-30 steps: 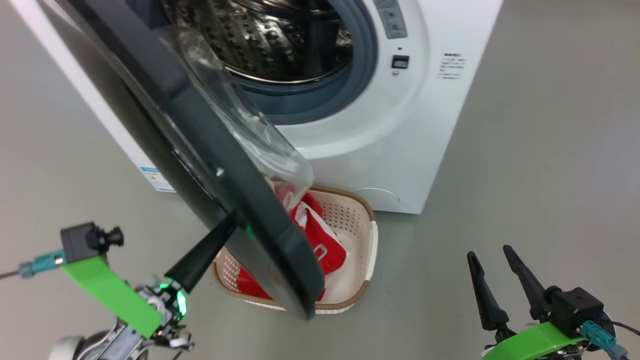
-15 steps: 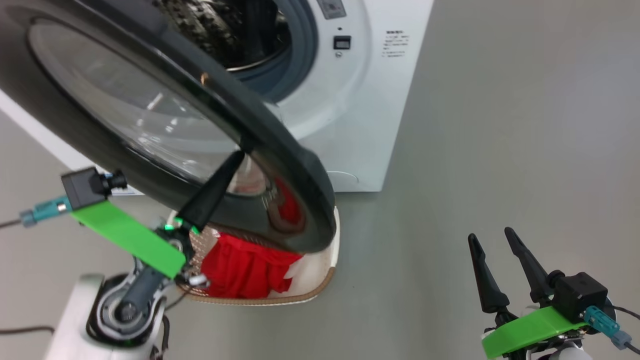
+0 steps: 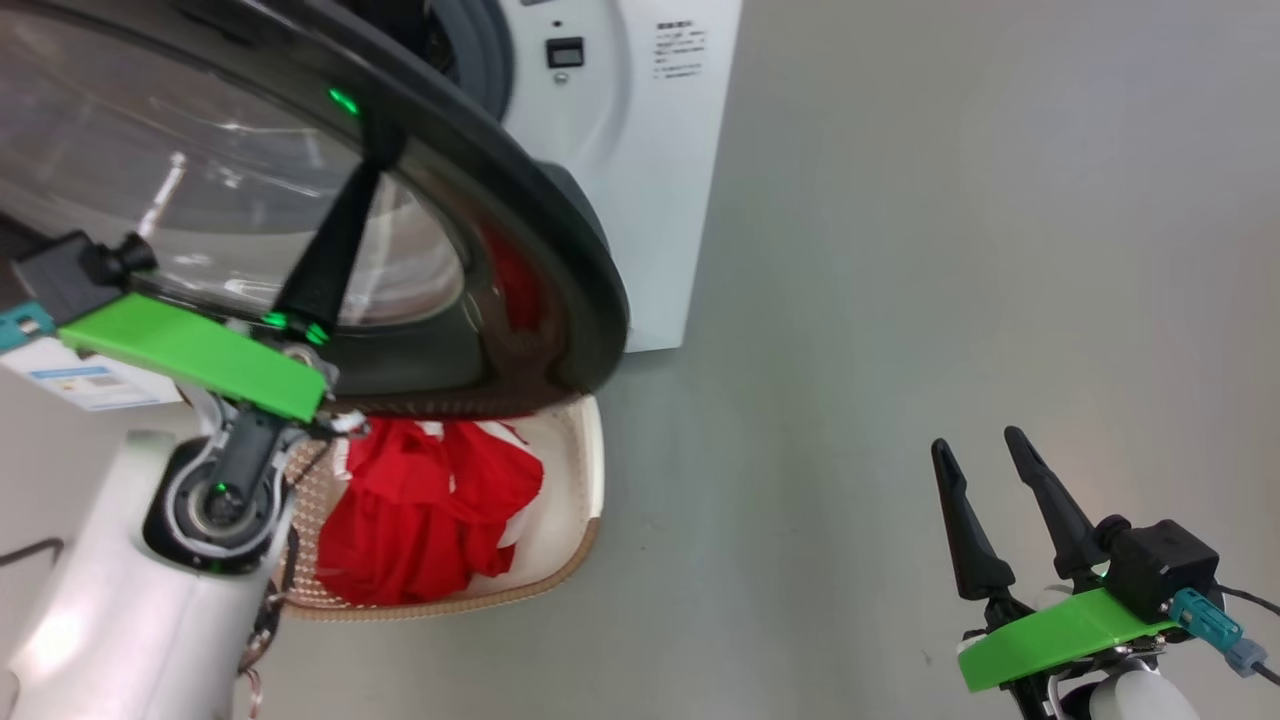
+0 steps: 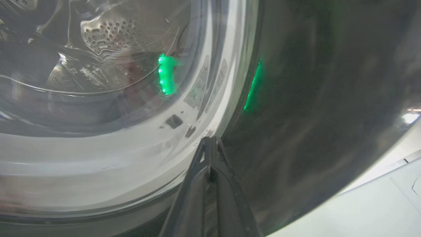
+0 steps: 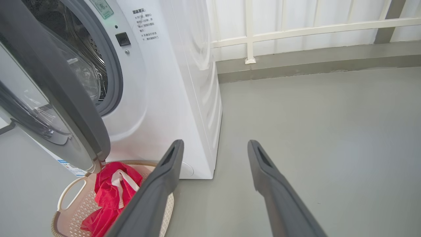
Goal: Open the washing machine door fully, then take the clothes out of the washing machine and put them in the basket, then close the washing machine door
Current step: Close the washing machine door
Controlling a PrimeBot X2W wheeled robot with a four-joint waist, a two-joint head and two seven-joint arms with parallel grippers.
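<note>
Basket (image 3: 575, 480) on the floor (image 3: 900, 250), just beside the foot of the washing machine (image 3: 640, 200), on its front side below the door opening. Cream perforated walls, brown woven-look rim.

Contents: clothes (image 3: 420, 520), one crumpled heap of bright red fabric with white trim, lying wholly inside the rim. Heap fills the end of the basket nearer the left arm; the other end shows bare cream wall. Right wrist view: a loop handle (image 5: 70, 192) at the basket's end, red fabric just beside it, a white strip folded across the top of the heap.

Door (image 3: 560, 260) stands partway open, at an angle to the machine's front. Its lower edge hangs over the basket and hides the basket's far side in the head view. Glossy black rim carries a red reflection. Glass window (image 3: 150, 180) bulges toward the machine.

Drum (image 4: 108, 33), seen through the glass from the left wrist: perforated steel with reflections over it; cannot tell whether anything lies in it. Grey rubber ring (image 5: 116, 75) around the opening.

Left gripper (image 3: 378, 150): fingers pressed together, nothing between them, tips against the door's outer face where the glass meets the black rim.

Right gripper (image 3: 978, 440): fingers spread apart and empty, held over the floor well to the right of machine and basket, touching nothing.
</note>
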